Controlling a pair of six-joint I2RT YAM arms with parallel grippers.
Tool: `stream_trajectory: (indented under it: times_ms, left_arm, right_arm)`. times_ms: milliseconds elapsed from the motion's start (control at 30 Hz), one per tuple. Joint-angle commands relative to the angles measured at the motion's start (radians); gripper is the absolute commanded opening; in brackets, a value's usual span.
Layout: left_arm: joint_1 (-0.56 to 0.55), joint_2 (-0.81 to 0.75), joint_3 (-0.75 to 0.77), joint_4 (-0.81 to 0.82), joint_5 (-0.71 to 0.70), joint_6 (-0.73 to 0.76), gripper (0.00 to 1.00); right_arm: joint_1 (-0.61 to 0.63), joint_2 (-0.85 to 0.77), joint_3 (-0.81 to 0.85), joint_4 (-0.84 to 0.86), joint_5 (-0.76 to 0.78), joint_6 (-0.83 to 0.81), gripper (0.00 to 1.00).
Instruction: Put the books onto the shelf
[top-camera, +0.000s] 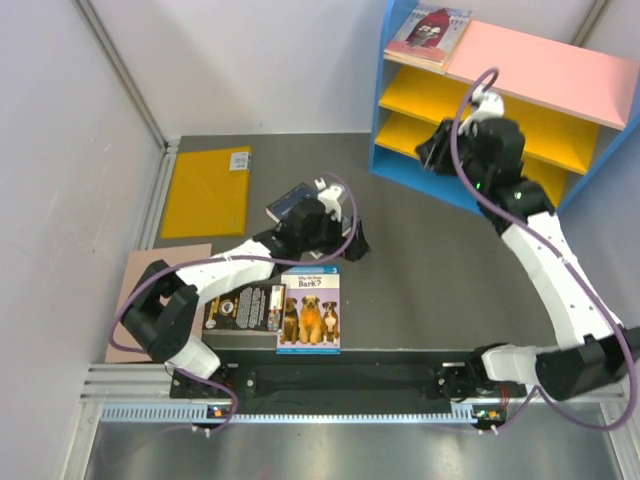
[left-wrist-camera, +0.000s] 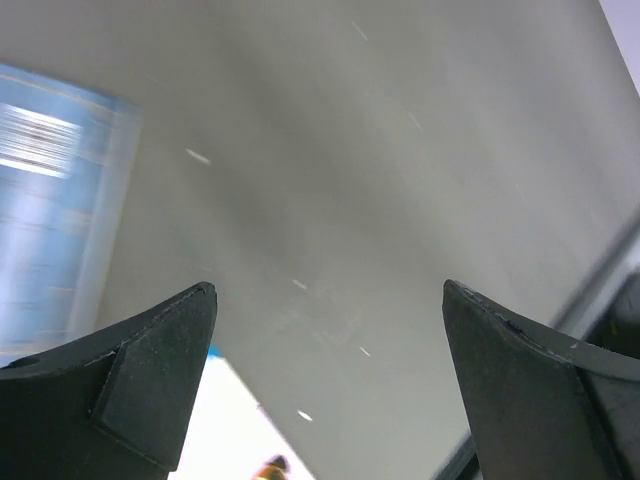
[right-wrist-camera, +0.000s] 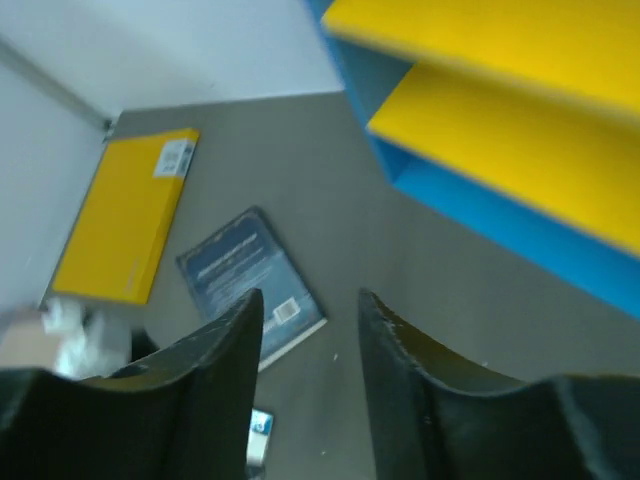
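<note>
Top external: I am logging the left gripper (top-camera: 350, 243) hanging wide open, empty. Right gripper (top-camera: 431, 151) is hanging half-parted, empty, by the shelf (top-camera: 379, 110) at two o'clock.

The blue-sided shelf unit (top-camera: 381, 110) with yellow inner boards stands at the far right corner of the grey worktop (top-camera: 420, 260). On its pink top board (top-camera: 545, 70), at the left end, lies the red-and-white paperback (top-camera: 428, 30). The plain yellow flat sheet (top-camera: 208, 190) lies by the far left edge, with the pinkish-brown board (top-camera: 130, 290) nearer along the same edge. The dark navy paperback (top-camera: 290, 203) lies near the middle, right of the sheet. By the near edge, the black paperback with white text (top-camera: 245, 308) lies just left of the blue paperback with three dogs (top-camera: 310, 310), their edges meeting.
</note>
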Motion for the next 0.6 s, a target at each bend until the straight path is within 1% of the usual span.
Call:
stream_trajectory:
  times_ms: [0, 33, 67, 100, 167, 200, 233, 267, 333, 400, 567]
  left_arm:
    - [0.116, -0.022, 0.055, -0.2, -0.101, -0.015, 0.99]
    - [0.141, -0.021, 0.052, -0.203, -0.091, -0.031, 0.99]
    - [0.19, -0.021, 0.048, -0.2, -0.081, -0.043, 0.99]
    - [0.216, -0.019, 0.042, -0.197, -0.058, -0.063, 0.99]
    - [0.282, -0.012, 0.029, -0.196, -0.047, -0.08, 0.99]
    - [0.302, -0.004, 0.028, -0.199, -0.042, -0.097, 0.99]
    - [0.321, 0.001, 0.023, -0.203, -0.039, -0.103, 0.99]
    - [0.351, 0.007, 0.023, -0.208, -0.047, -0.114, 0.99]
    - [0.38, 0.024, 0.023, -0.21, -0.047, -0.147, 0.99]
    - [0.416, 0.04, 0.019, -0.203, -0.047, -0.19, 0.99]
    - [0.454, 0.09, 0.02, -0.19, -0.033, -0.25, 0.98]
  right_arm:
    - [0.068, -0.12, -0.286, 0.06, -0.031, -0.003, 0.53]
    - [0.086, -0.144, -0.338, 0.097, -0.04, 0.003, 0.57]
    - [0.092, -0.152, -0.431, 0.117, -0.061, 0.021, 0.61]
    - [0.1, -0.157, -0.473, 0.137, -0.073, 0.03, 0.69]
    - [0.123, -0.152, -0.566, 0.2, -0.098, 0.05, 0.78]
    - [0.135, -0.143, -0.588, 0.22, -0.103, 0.053, 0.9]
    - [0.156, -0.117, -0.613, 0.257, -0.106, 0.058, 0.97]
    - [0.167, -0.1, -0.616, 0.271, -0.101, 0.061, 1.0]
    - [0.205, -0.034, -0.596, 0.309, -0.092, 0.055, 1.0]
    - [0.229, 0.021, -0.566, 0.32, -0.04, 0.047, 1.0]
    - [0.249, 0.266, -0.395, 0.346, -0.037, 0.009, 1.0]
